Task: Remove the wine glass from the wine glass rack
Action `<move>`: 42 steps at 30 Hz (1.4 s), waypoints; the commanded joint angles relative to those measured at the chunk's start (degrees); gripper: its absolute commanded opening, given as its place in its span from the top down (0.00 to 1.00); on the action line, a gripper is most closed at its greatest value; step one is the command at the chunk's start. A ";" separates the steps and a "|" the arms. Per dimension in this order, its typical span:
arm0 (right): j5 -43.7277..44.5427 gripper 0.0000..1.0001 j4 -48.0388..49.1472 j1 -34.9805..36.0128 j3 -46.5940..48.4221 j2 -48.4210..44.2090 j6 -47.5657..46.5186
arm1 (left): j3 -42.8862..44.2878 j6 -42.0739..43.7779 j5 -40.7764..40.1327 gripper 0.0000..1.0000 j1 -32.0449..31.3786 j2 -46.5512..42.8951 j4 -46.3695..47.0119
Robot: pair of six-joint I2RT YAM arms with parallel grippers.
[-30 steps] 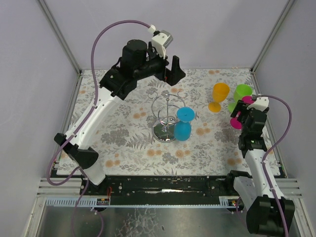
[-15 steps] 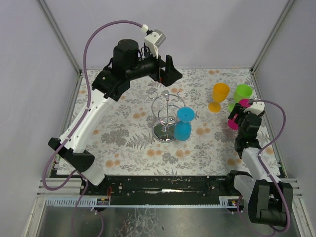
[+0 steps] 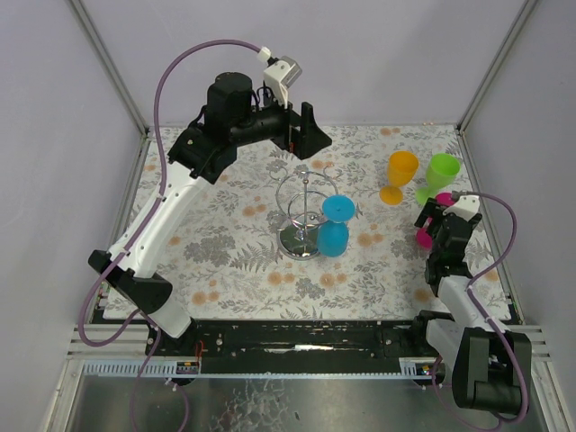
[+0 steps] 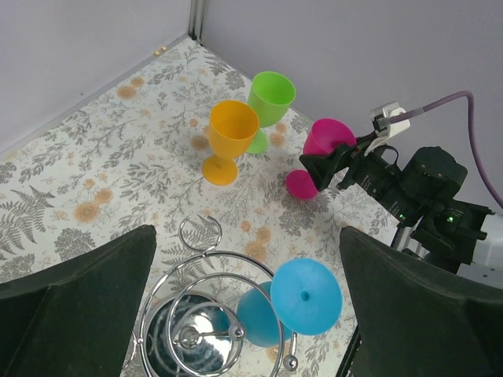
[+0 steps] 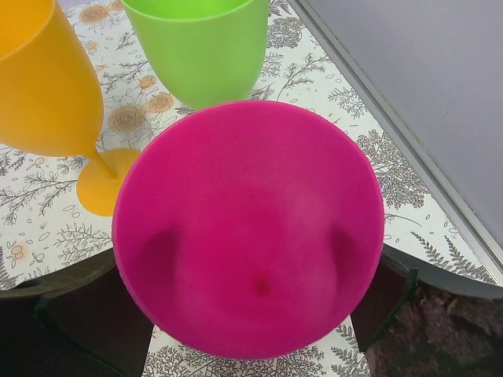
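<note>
Wine glass (image 3: 333, 236) in blue is hanging on the wine glass rack (image 3: 295, 239), awaiting lifting off next by the wide-open, empty left gripper (image 3: 307, 137), while the right gripper (image 5: 251, 263) is straddling, perhaps releasing, a pink glass (image 5: 247, 204)

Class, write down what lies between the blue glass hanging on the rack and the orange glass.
Nothing stands there: only bare flowered tablecloth separates the blue glass from the orange glass, as the top view shows.

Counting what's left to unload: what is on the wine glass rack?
One blue wine glass hangs upside down from the ring of the wine glass rack. No other glass hangs there. Its bowl covers part of the rack's base.
</note>
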 commanded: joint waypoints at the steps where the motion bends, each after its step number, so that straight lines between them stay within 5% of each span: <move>1: 2.12 0.07 5.73 -0.09 -1.01 -1.66 0.71 | -1.12 -0.83 1.75 0.00 0.50 -1.19 2.17; 3: 1.08 0.01 5.48 -0.09 -1.14 -2.10 0.89 | -1.28 -0.97 1.94 0.00 0.50 -1.35 2.23; 11: -2.06 0.01 4.40 -0.35 -0.55 -3.76 1.35 | -2.90 -1.68 1.95 0.00 0.49 -2.49 2.60; 18: -0.20 0.01 -4.61 -0.35 4.58 -14.35 -2.41 | -4.00 -1.89 1.33 0.00 1.07 -3.74 2.65; 28: 2.49 0.01 -29.08 -0.35 28.33 -22.39 -4.11 | -6.41 -9.32 3.23 0.00 6.49 -4.15 5.24; 31: -6.34 0.01 -41.78 -0.35 41.00 -16.65 4.20 | -7.40 -12.89 4.66 0.00 8.84 -4.03 6.17; 36: -29.55 0.19 -69.35 -0.35 65.79 0.53 17.85 | -8.91 -19.42 6.49 0.00 13.77 -3.15 8.27; 42: -48.90 0.28 -78.14 -0.35 72.21 8.50 27.56 | -10.50 -22.51 8.23 0.00 17.11 -3.21 9.84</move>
